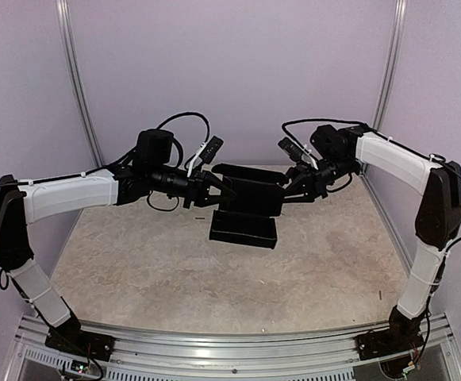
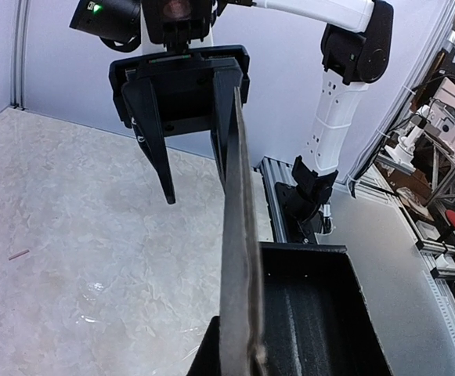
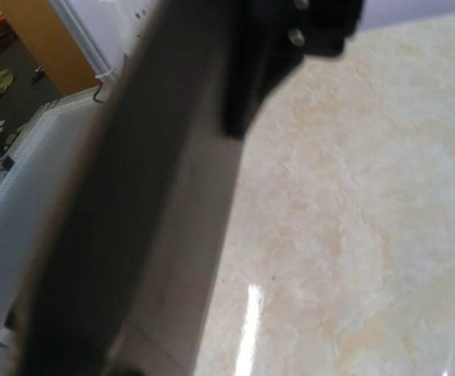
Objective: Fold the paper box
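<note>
While the left gripper (image 1: 219, 188) pinches the paper box (image 1: 250, 198) by its edge, box sits raised over table (image 1: 135, 262); right gripper (image 2: 198, 188) jaws apart, one finger beside a panel.

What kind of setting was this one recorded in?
Likely a robotics lab cell: pale lilac wall panels in aluminium posts enclose a beige marbled tabletop, and more metal-framed rigs stand beyond it.
</note>
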